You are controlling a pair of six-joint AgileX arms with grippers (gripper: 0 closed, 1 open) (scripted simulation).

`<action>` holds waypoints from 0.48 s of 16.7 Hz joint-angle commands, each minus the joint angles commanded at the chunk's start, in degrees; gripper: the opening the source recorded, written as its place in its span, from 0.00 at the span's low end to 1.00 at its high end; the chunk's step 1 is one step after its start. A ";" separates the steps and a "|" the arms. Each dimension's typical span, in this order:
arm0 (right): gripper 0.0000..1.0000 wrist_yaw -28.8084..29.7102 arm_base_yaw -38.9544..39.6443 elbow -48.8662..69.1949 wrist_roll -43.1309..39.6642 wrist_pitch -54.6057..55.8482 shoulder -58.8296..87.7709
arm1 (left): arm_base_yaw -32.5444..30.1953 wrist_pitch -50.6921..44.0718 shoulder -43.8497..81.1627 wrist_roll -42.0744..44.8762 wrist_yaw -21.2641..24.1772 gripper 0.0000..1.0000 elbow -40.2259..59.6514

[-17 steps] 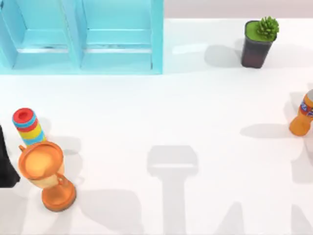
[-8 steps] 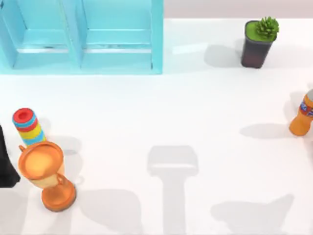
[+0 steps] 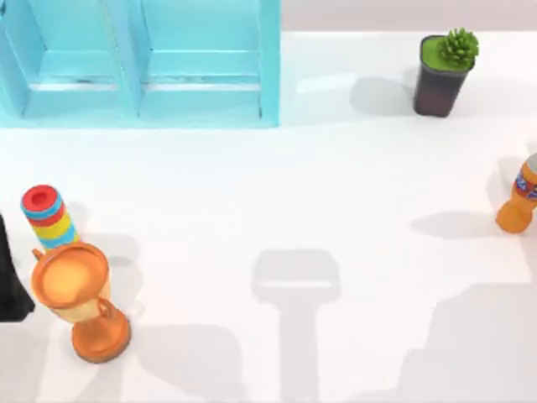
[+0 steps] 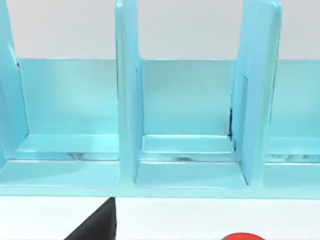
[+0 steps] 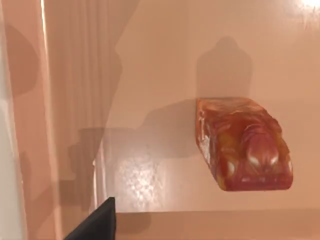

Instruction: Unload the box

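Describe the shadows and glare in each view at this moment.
Top view: soft grey shadows fall leftward from the dark potted succulent and orange drink bottle, and a broad shadow darkens the white table at lower right. Left wrist view: the glossy turquoise shelf unit carries streaky reflections. Right wrist view: a bright glare patch lies beside the mottled red-orange block.

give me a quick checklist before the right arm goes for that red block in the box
1. Red block seen by the right wrist camera: ok, lying flat on the box floor.
2. Nothing touching the block: ok.
3. Box wall stands apart from the block: ok.
4. Right gripper open: cannot tell.
5. Table drop space: ok, bare white table between trophy and orange bottle.
6. Left arm idle, facing the blue shelf: ok.
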 joint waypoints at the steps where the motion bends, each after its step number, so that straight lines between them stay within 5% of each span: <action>1: 1.00 -0.02 -0.77 1.96 -0.75 -1.88 2.56 | 0.00 0.00 0.00 0.00 0.00 1.00 0.00; 8: 1.00 -0.07 -2.58 6.60 -2.52 -6.33 8.52 | 0.00 0.00 0.00 0.00 0.00 1.00 0.00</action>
